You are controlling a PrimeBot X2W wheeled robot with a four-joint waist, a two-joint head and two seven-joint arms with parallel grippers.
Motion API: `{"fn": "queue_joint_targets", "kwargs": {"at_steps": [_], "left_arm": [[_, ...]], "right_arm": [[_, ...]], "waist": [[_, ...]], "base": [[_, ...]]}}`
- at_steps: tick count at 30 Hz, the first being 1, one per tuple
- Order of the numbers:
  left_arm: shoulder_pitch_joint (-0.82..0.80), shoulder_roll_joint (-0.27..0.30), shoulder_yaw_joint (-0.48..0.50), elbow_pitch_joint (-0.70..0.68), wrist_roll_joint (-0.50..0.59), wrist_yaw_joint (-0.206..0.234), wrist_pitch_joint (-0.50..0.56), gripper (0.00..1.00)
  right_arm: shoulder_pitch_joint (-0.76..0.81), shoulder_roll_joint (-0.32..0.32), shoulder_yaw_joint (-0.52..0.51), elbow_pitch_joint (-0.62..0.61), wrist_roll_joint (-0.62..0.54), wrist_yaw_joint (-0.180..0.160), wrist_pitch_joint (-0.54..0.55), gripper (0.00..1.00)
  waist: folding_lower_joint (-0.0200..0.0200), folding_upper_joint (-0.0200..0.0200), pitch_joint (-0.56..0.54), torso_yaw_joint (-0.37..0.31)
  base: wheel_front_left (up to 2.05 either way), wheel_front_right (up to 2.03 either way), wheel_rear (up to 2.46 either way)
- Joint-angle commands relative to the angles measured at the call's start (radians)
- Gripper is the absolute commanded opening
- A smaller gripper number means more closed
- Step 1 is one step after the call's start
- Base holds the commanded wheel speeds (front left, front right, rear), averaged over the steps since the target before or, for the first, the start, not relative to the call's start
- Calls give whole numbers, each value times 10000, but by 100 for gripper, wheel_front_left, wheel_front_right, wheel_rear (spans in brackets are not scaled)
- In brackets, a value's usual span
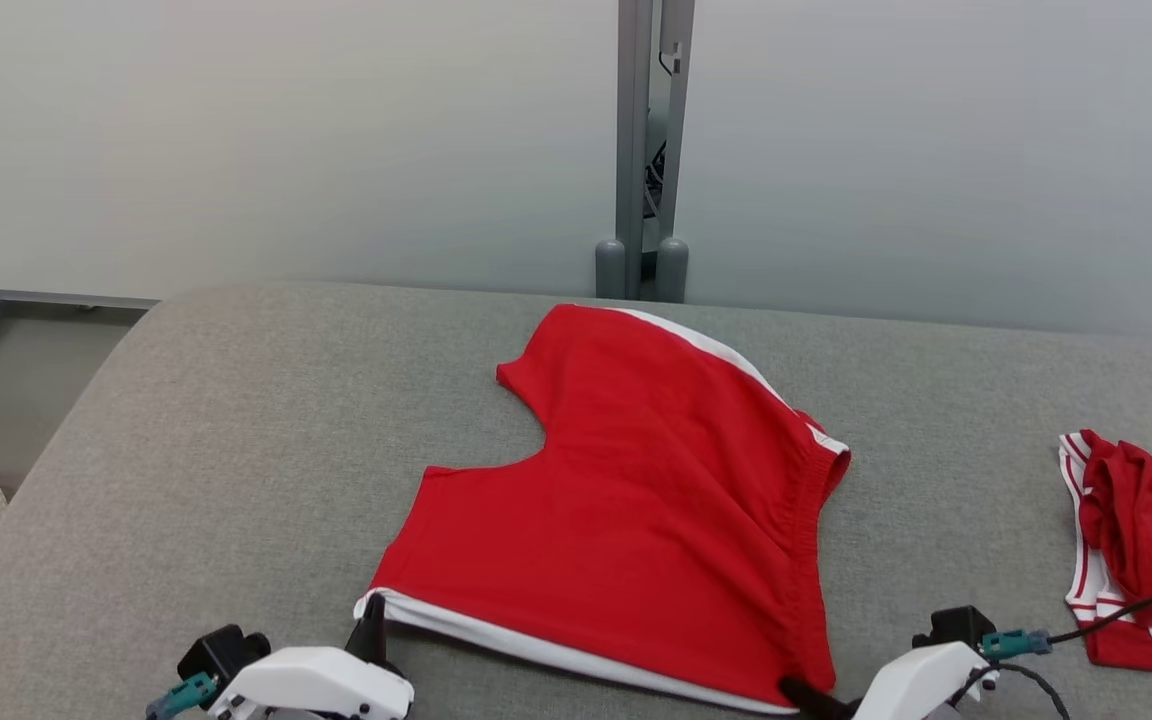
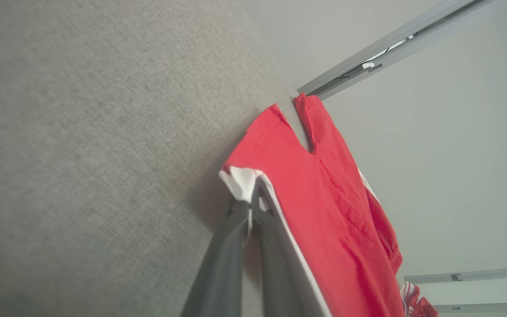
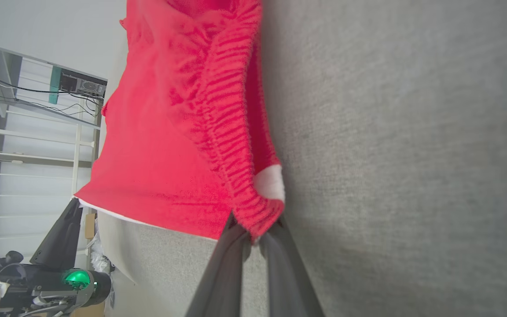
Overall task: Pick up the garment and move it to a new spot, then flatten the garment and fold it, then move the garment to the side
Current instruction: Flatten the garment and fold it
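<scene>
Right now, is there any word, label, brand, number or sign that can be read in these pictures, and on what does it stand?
No text can be read.
The red garment is plain red cloth with white trim, with no print or tag visible.
The second red garment has white stripes and no lettering.
The dark box at the left of the right wrist view may carry markings, but they are too small and blurred to read.
</scene>
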Motion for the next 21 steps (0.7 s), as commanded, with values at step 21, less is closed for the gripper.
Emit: {"fn": "queue_joint_targets", "kwargs": {"at_steps": [21], "left_arm": [[1753, 237, 1275, -426, 996, -74, -14, 0]], "right_arm": [[1784, -533, 365, -1082, 241, -16, 1296, 0]], "waist": [[0, 0, -515, 358]], "base": [[0, 0, 0]]}}
